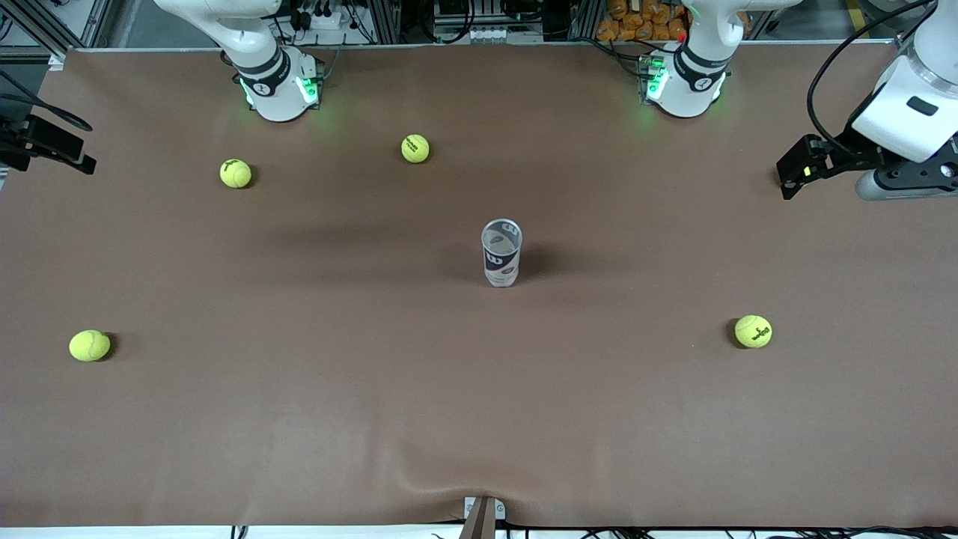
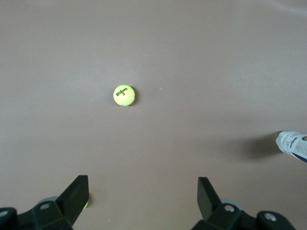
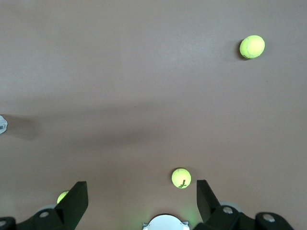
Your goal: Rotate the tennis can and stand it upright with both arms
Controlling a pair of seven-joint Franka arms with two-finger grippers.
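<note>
Left end effector [image 2: 143, 201] open, tennis ball [image 2: 123, 95], tennis can [image 2: 293, 145]

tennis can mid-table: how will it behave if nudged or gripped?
The tennis can stands upright, open end up, and looks empty, so probably light and easy to tip. Clear thin wall likely flexes under a squeeze. If toppled, its round body would probably roll.

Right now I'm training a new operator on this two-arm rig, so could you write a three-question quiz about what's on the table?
1. How many tennis balls lie on the table?
2. True or false: the tennis can stands upright with its open end up.
3. Multiple choice: the left gripper is A) shut on the can, B) open and holding nothing, C) shut on a ball.

Key:
1. Five.
2. True; it stands near the table's middle, touched by neither arm.
3. B. The right gripper is open and holding nothing too.
</note>
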